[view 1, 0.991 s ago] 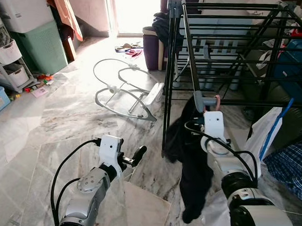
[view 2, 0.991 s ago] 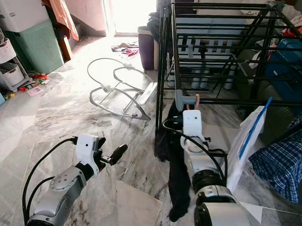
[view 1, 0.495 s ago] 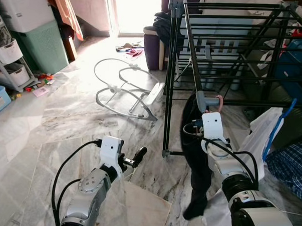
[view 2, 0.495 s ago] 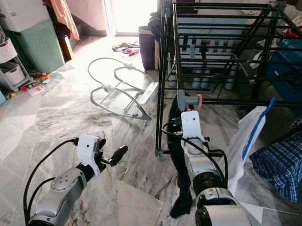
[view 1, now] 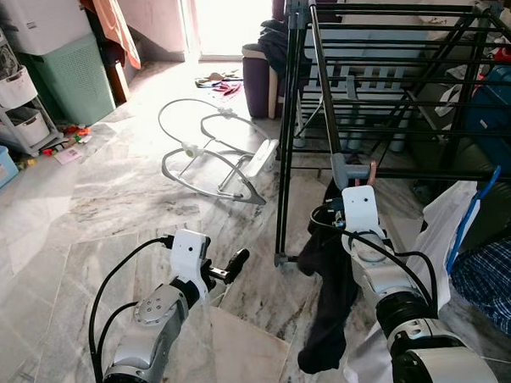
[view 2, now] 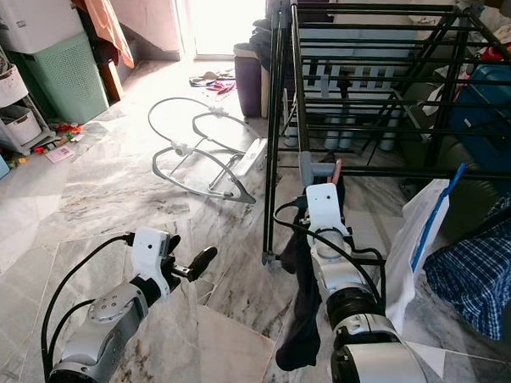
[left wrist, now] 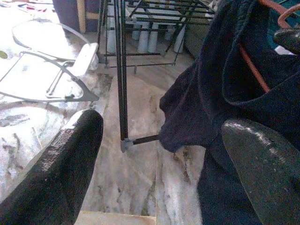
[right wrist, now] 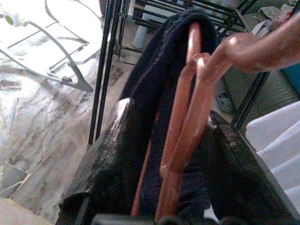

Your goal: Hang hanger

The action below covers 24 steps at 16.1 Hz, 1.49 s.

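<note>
A tall black drying rack [view 1: 387, 87] is seen from the left eye view, standing on a pale marble floor [view 1: 111, 194], and it serves as the landmark. Just in front of the rack's lower front rail, the right gripper [view 1: 351, 180] is raised, and a copper-pink hanger [view 1: 371, 169] is held in it with its hook beside that rail; whether the hook rests on the rail cannot be told. A dark navy garment [view 1: 329, 288] is draped from the hanger and hangs down beside the rack's front leg, nearly to the floor. The left gripper [view 1: 233, 264] is held low, in front of the rack and to its left, with nothing between its fingers. A white bouncer frame [view 1: 211, 151] is seen on the floor to the left of the rack, and a white garment [view 1: 445, 225] hangs to the right of the rack's near corner. In the right eye view the same scene is shown. In the left wrist view, the left gripper's fingers [left wrist: 61, 168] are spread wide and empty, with the rack's foot and the dark garment beyond them. In the right wrist view, the right gripper's fingers [right wrist: 110, 159] are closed on the hanger's stem, with dark cloth bunched between them, and the rack's bars lie beyond.
</note>
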### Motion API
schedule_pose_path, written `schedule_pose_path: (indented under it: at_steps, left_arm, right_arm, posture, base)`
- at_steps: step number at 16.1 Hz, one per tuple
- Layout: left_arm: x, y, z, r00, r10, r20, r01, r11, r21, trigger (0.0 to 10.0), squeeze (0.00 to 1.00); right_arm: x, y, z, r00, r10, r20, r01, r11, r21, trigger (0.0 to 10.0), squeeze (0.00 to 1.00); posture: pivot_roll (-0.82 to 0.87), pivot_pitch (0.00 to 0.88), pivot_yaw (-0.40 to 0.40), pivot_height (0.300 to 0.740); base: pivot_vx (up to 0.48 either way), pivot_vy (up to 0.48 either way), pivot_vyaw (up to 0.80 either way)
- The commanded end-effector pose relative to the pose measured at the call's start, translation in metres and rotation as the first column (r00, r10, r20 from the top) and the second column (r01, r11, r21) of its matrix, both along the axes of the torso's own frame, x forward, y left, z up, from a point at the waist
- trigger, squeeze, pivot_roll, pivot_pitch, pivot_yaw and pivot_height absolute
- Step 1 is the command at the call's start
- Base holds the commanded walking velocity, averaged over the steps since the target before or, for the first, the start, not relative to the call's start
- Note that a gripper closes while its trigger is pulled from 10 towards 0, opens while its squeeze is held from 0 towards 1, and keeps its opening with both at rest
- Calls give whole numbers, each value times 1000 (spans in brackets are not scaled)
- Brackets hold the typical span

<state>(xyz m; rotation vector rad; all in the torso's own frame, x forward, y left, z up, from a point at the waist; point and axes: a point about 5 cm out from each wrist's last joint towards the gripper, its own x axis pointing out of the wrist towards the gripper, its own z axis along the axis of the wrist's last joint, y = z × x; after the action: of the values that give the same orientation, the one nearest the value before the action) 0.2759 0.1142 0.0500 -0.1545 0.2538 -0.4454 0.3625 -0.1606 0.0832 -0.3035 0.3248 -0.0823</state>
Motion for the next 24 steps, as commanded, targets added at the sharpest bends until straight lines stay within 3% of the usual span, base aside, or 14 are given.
schedule_pose_path:
  at_steps: [1, 3, 14, 19, 22, 24]
  left_arm:
    - [2, 0, 1, 1000, -1, -1, 1, 1000, 19, 10000, 0]
    - [2, -1, 1, 1000, -1, 0, 1, 1000, 18, 10000, 0]
    - [3, -1, 1, 1000, 1, 2, -1, 1000, 20, 10000, 0]
    - [7, 2, 2, 999, 46, 15, -46, 998, 40, 10000, 0]
    - [12, 7, 1, 991, 133, 22, -135, 988, 71, 10000, 0]
    - [11, 4, 0, 994, 105, 27, -106, 991, 77, 10000, 0]
  right_arm:
    - [6, 6, 10, 999, 9, 31, -9, 1000, 1, 10000, 0]
    - [6, 7, 9, 1000, 0, 22, 0, 1000, 1, 0, 0]
    - [1, 6, 1, 1000, -15, 9, 15, 999, 37, 0, 0]
    - [4, 14, 20, 994, 18, 108, -29, 995, 100, 0, 0]
    - [-6, 17, 28, 980, 56, 191, -75, 993, 92, 0, 0]
    - [-12, 12, 32, 972, 39, 234, -61, 994, 89, 0, 0]
  posture:
    - [-158, 0, 50, 740]
    - [-154, 0, 46, 740]
    - [-155, 0, 51, 740]
    - [-158, 0, 48, 740]
    - [-163, 0, 41, 740]
    - [-167, 0, 38, 740]
  base:
    - [0, 0, 0]
    - [0, 0, 0]
    - [0, 0, 0]
    - [0, 0, 0]
    - [0, 0, 0]
    - [0, 0, 0]
